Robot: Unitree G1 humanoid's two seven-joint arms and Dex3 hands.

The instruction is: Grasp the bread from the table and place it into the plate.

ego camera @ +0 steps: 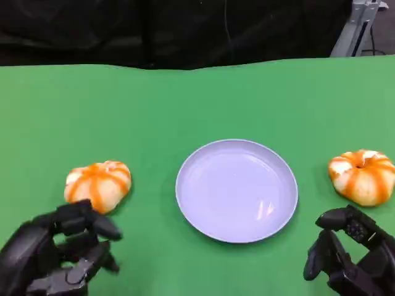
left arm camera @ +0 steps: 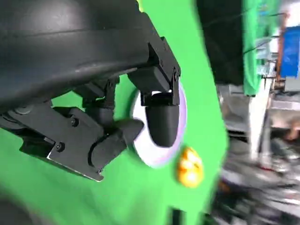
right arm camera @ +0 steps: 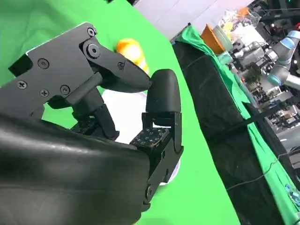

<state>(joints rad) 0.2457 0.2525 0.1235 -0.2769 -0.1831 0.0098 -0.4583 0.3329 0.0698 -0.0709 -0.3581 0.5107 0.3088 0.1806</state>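
Bread sits in two places on the green table [ego camera: 197, 98], so the coming move turns on which bun lies closer to which hand. At the lower left of the head view the left hand [ego camera: 58, 256] hovers low over the cloth, fingers loosely curled but parted, holding nothing. Just above it in the frame, and a little to the right, lies the left bread [ego camera: 99, 185], a round orange-and-white striped bun; the uppermost fingers are very near its lower edge, though I cannot tell whether they touch it. The bun is nearly round, so it has no long axis to line up with, and it can likely be taken from above or from the side.

Centre frame holds the plate [ego camera: 237, 190], a pale lavender dish with nothing in it, lying between the two buns and well apart from both.

At the right edge of the frame rests the right bread [ego camera: 364, 176], another striped bun. Below it in the lower right corner is the right hand [ego camera: 349, 256], fingers bent yet apart, holding nothing, with a visible strip of green cloth between it and the bun.

Judging by these gaps, the left hand is the nearer one to its bun; a short reach forward would bring the fingers around it, then a carry rightward to the plate.
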